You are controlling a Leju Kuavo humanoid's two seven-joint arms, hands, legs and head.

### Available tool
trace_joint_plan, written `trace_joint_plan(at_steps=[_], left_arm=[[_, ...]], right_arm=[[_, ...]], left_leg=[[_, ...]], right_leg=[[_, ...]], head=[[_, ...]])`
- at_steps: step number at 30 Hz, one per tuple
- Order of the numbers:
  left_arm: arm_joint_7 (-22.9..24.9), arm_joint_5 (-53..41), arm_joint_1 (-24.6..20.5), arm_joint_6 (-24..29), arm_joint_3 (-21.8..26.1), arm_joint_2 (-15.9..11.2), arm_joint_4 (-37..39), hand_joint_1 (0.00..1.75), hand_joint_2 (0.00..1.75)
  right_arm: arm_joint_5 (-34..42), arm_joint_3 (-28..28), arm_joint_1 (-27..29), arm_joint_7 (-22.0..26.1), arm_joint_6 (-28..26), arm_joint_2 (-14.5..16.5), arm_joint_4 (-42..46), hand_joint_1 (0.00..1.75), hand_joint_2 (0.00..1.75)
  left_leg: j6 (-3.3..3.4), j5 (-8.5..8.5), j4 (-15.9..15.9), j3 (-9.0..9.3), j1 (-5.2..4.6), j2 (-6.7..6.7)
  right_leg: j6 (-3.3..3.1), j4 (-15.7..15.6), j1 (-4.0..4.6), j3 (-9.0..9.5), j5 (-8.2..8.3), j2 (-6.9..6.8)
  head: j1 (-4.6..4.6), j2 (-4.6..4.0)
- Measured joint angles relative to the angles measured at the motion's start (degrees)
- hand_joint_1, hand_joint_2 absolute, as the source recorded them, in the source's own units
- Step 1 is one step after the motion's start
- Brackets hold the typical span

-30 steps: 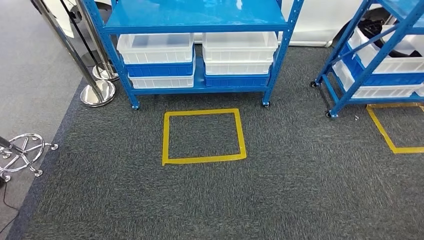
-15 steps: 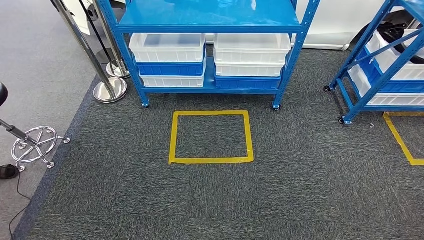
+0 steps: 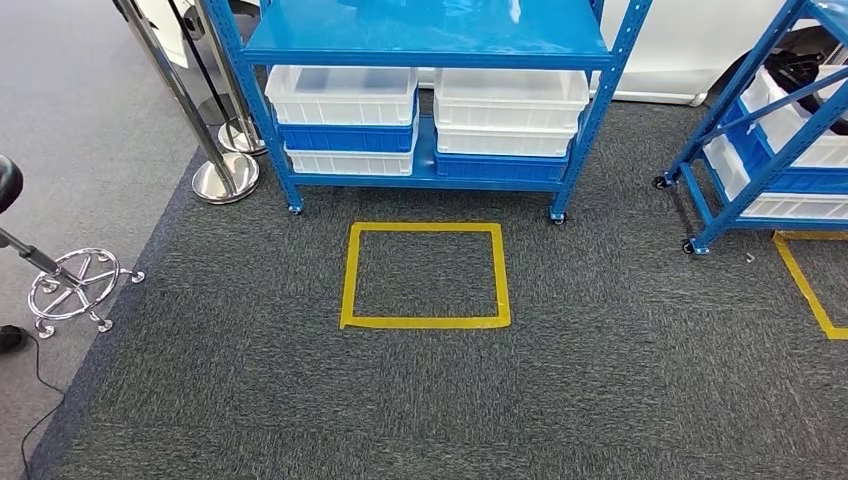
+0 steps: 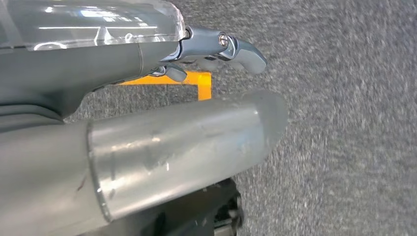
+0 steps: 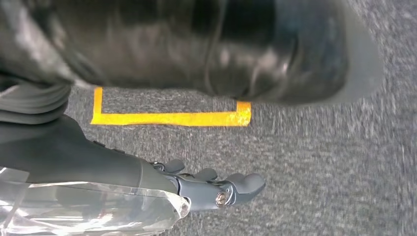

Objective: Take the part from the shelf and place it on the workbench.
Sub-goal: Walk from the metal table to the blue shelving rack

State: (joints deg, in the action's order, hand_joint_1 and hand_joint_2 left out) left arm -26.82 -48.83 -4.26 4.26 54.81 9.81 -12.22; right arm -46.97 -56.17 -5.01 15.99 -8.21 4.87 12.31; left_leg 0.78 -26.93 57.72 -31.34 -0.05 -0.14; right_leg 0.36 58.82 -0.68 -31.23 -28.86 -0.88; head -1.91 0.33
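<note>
You are looking down from the head view at a dark grey carpet. At the top centre of the frame stands a blue metal shelf on small wheels. Under its upper board sit two stacks of white and blue plastic bins, side by side, one left and one right. You cannot tell from here which bin holds the part; no part is visible. On the floor just in front of the shelf, in the middle of the frame, lies a square of yellow tape. A second blue shelf with more bins stands at the upper right. Chrome stanchion posts stand at the upper left, and a stool's chrome base sits at the left edge.

In the left wrist view, the left hand hangs over carpet, its fingers loosely extended, holding nothing. In the right wrist view, the right hand likewise hangs with fingers extended and nothing in them.
</note>
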Motion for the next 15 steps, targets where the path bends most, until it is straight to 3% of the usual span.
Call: trace_joint_plan(at_steps=[2,3,5,6,7,8,11,13,15], left_arm=[[-0.21,0.50,0.16,-0.31,0.36,-0.15,0.00,0.00,0.00],[-0.28,0.68,0.20,-0.48,0.53,-0.19,0.00,0.00,0.00],[-0.32,0.85,0.23,-0.65,0.85,-0.25,0.00,0.00,0.00],[-0.32,0.90,0.27,-0.67,0.97,-0.28,0.00,0.00,0.00],[-0.32,0.92,0.32,-0.69,1.07,-0.31,0.00,0.00,0.00],[-0.32,0.97,0.36,-0.69,1.13,-0.33,0.00,0.00,0.00],[-0.26,1.05,0.47,-0.69,1.25,-0.33,0.00,0.00,0.00],[0.14,1.03,0.55,-0.68,1.39,-0.32,0.00,0.00,0.00],[0.78,0.88,0.69,-0.67,1.52,-0.32,0.00,0.00,0.00]], right_arm=[[-0.67,0.15,0.02,-0.26,-0.03,0.15,-0.01,0.00,0.00],[-1.03,0.24,0.06,-0.44,-0.05,0.19,-0.02,0.00,0.00],[-1.49,0.34,0.14,-0.79,-0.07,0.30,-0.07,0.00,0.00],[-1.61,0.35,0.21,-0.91,-0.07,0.33,-0.08,0.00,0.00],[-1.65,0.37,0.27,-1.01,-0.07,0.35,-0.09,0.00,0.00],[-1.70,0.39,0.36,-1.07,-0.07,0.35,-0.09,0.00,0.00],[-2.08,0.53,0.47,-1.40,-0.08,0.35,-0.09,0.00,0.00],[-2.61,0.73,0.46,-2.00,-0.13,0.39,-0.10,0.00,0.00],[-2.86,0.90,0.50,-2.31,-0.15,0.47,-0.11,0.00,0.00]], left_leg=[[0.65,0.50,-0.89,0.39,0.32,-0.04],[0.94,0.74,-1.27,0.55,0.51,-0.02],[1.22,0.83,-1.31,0.44,0.45,0.01],[1.25,0.79,-1.23,0.37,0.40,-0.01],[1.27,0.72,-1.14,0.35,0.37,-0.06],[1.23,0.63,-1.03,0.37,0.36,-0.14],[0.63,0.11,-0.37,0.42,0.31,-0.36],[0.03,-0.22,0.02,0.29,0.14,-0.38],[-0.53,-0.33,0.03,0.33,0.13,-0.38]], right_leg=[[0.50,1.20,0.04,-0.35,-1.09,0.16],[0.67,3.37,0.03,-1.33,-2.52,0.34],[0.88,10.56,-0.14,-4.90,-6.17,0.60],[1.01,13.82,-0.21,-6.62,-7.24,0.64],[1.13,15.46,-0.26,-7.59,-7.23,0.64],[1.20,14.87,-0.32,-7.48,-6.05,0.64],[1.02,4.22,-0.43,-2.75,-0.30,0.75],[0.52,0.61,-0.29,-1.20,0.71,0.89],[-0.15,0.57,-0.15,-1.20,0.69,0.92]], head=[[-0.05,0.00],[-0.08,0.00],[-0.10,0.00],[-0.10,0.00],[-0.09,0.00],[-0.10,0.00],[-0.11,0.00],[-0.09,0.00],[-0.06,0.00]])
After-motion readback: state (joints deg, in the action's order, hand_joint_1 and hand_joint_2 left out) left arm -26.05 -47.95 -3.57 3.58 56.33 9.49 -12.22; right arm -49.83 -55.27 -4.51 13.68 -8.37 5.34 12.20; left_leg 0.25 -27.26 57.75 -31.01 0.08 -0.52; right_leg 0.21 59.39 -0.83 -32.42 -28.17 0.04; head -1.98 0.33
